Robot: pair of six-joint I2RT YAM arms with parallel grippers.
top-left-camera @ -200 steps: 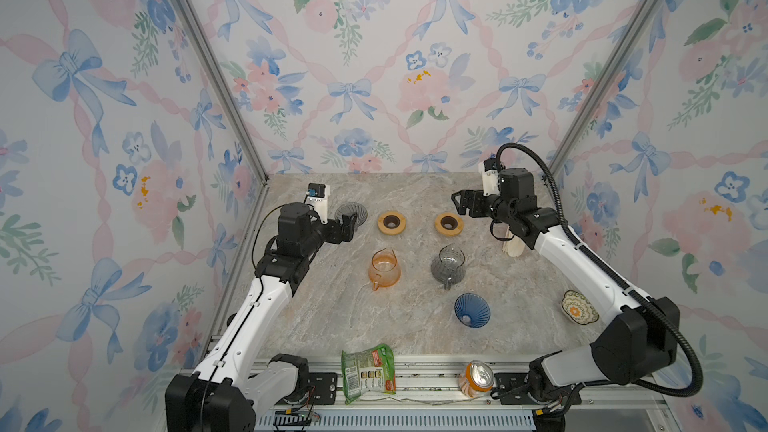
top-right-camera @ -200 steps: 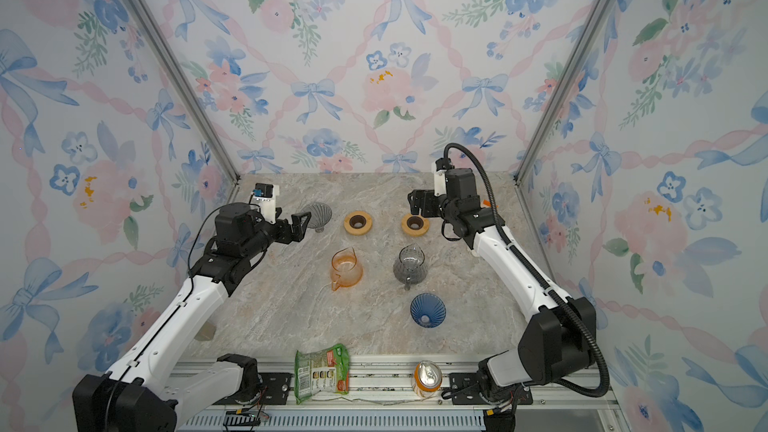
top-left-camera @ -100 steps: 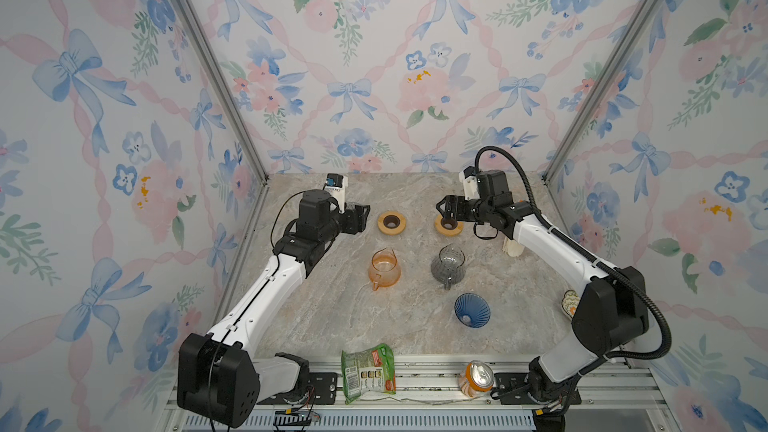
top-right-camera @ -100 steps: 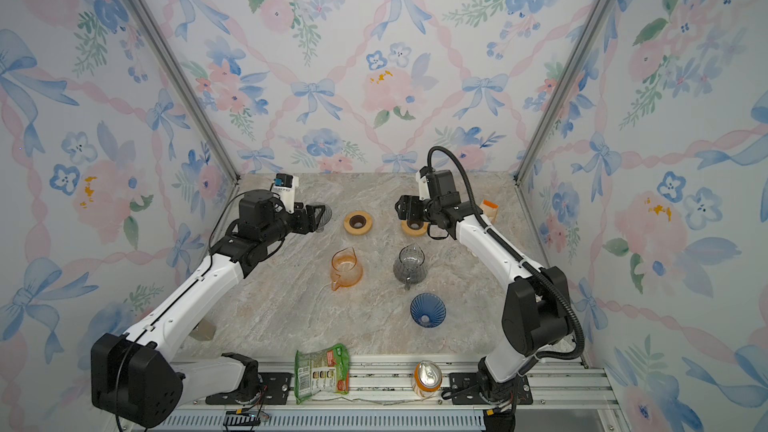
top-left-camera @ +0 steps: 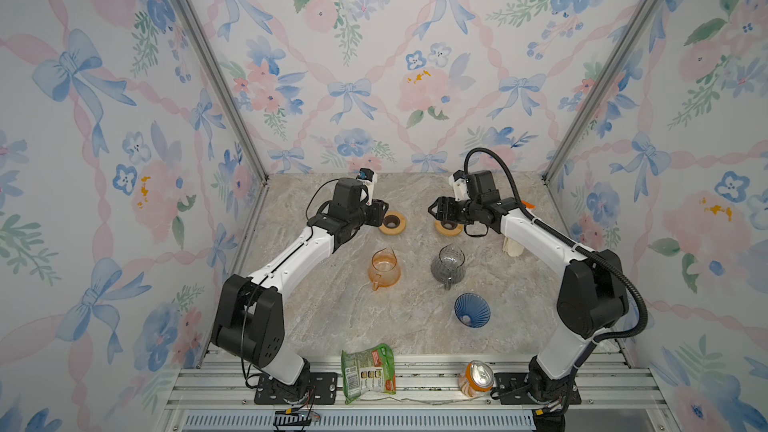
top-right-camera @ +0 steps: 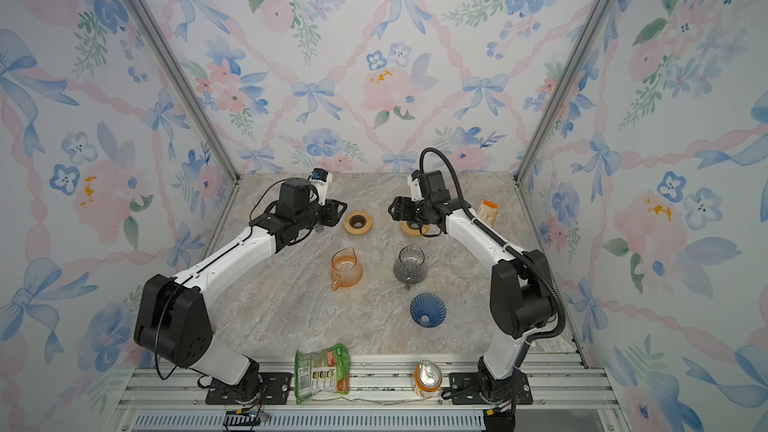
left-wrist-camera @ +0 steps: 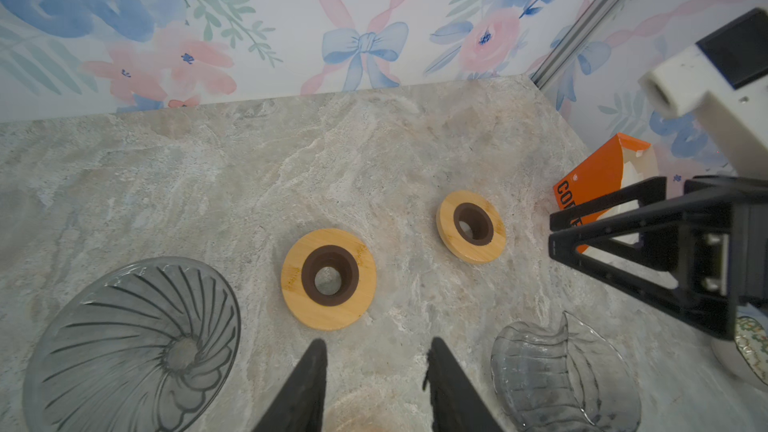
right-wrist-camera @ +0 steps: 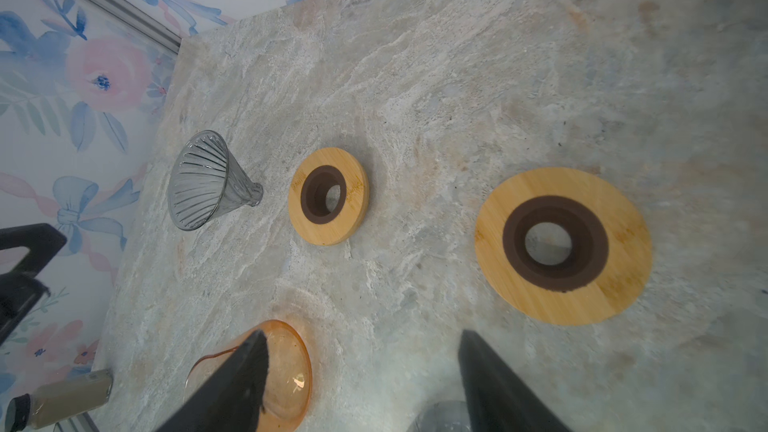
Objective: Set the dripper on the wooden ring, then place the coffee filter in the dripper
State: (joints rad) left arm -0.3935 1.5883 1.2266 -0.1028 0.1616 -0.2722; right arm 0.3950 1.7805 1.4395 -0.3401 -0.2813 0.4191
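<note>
Over the marble table (top-left-camera: 332, 317) the filter is seemingly being sought: the right gripper (right-wrist-camera: 361, 334) is being held wide, the left gripper (left-wrist-camera: 376, 347) narrowly parted, both empty. The glass dripper (right-wrist-camera: 208, 180) is lying sideways. The orange filter packet (left-wrist-camera: 602, 176), near the right back corner, is being called for next.

I count two wooden rings (left-wrist-camera: 291, 280) (left-wrist-camera: 471, 253), two glass jugs (top-left-camera: 384, 270) (top-left-camera: 447, 265), two drippers (left-wrist-camera: 133, 347) (top-left-camera: 471, 310), one filter box (left-wrist-camera: 598, 176), one patterned bowl (left-wrist-camera: 748, 336), one snack packet (top-left-camera: 367, 371) and one can (top-left-camera: 476, 374).

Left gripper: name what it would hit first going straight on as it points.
Probably the nearer wooden ring, straight ahead of the left gripper, though it might pass above; height is unclear.
</note>
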